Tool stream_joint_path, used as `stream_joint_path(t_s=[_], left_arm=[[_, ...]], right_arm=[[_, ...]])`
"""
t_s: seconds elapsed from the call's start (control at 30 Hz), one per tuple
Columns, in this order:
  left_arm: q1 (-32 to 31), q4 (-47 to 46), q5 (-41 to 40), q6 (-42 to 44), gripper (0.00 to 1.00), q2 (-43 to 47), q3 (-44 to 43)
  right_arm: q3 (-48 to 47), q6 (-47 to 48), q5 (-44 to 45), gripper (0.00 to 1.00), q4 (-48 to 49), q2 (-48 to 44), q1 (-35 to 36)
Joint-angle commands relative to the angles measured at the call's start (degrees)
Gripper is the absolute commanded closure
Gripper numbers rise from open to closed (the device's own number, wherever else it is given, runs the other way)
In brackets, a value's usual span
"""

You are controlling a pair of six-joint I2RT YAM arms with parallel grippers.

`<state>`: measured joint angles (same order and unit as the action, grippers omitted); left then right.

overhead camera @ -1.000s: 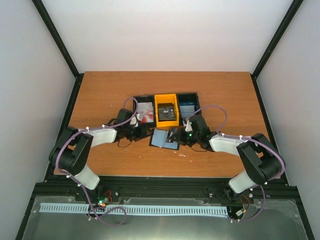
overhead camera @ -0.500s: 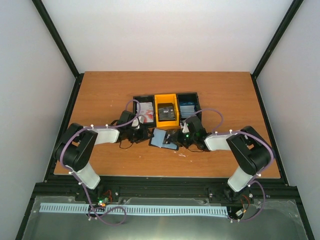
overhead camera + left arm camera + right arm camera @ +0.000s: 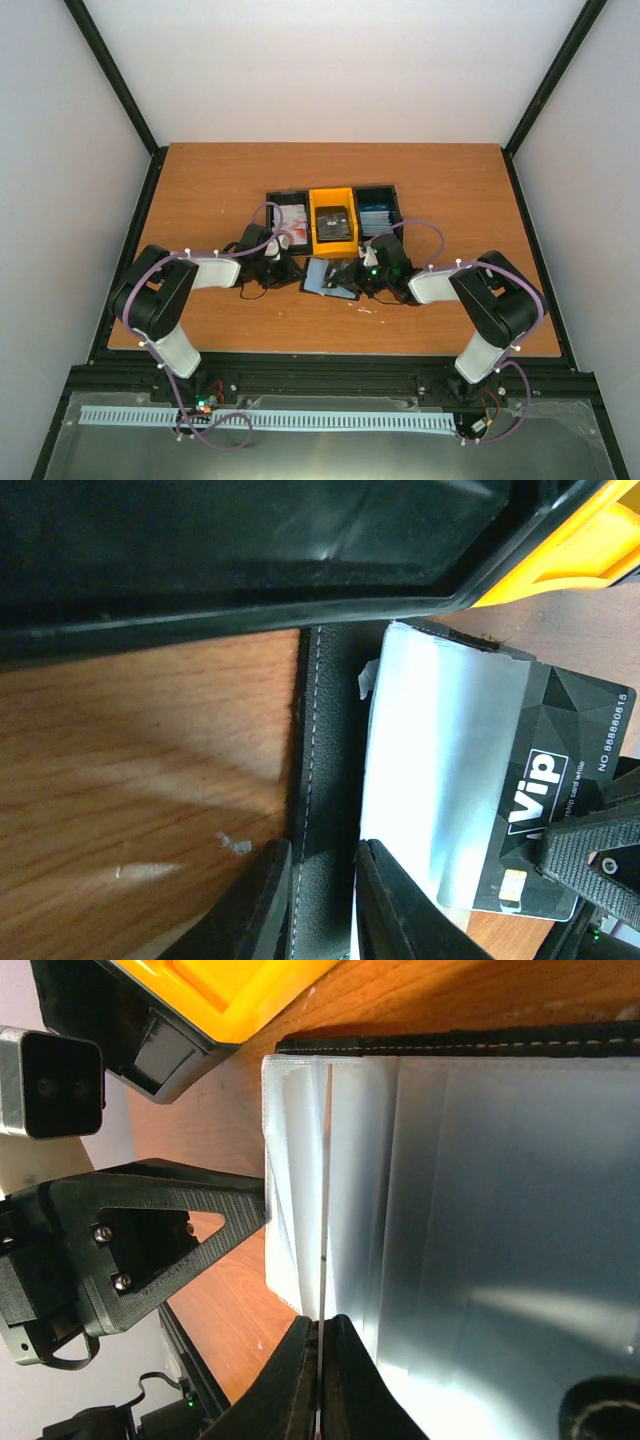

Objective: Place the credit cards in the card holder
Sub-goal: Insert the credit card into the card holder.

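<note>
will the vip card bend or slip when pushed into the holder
Probably stiff: the vip card looks flat where it juts past the card holder. Its smooth face seems slippery, so it might slide in the right gripper.

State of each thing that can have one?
card holder, open, pale sleeves showing
VIP card, partly over the sleeves, pinched at one corner
right gripper, shut on VIP card
left gripper, jaws narrow astride holder's black edge; grip unclear
yellow bin, holds dark cards
left black bin, holds white-and-red cards
right black bin, holds blue cards
</note>
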<state>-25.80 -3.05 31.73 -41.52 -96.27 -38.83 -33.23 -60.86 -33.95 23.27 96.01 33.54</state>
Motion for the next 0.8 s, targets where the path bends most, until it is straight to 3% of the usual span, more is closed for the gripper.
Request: stream_joint_path(t_s=[0.0,0.43,0.63,0.77], left_arm=[[-1.0,2.0,-1.2,-0.2,0.8,0.3,1.5],[-1.2,3.0,-1.0,-0.2,0.81,2.7,2.2],[-1.2,3.4,-1.4,-0.1,0.81,2.6,1.7],[-1.2,3.5,-1.7,-0.1,0.82,2.6,1.8]], right_arm=[[0.0,0.7,-0.1,0.97,-1.5,0.1,0.6],[-5.4,9.8,-3.3,0.9,-8.7,2.8,0.6],[-7.7,10.8,-3.5,0.9,-9.8,4.6,0.6],[-7.6,9.7,-2.5,0.97,-8.6,4.9,0.7]])
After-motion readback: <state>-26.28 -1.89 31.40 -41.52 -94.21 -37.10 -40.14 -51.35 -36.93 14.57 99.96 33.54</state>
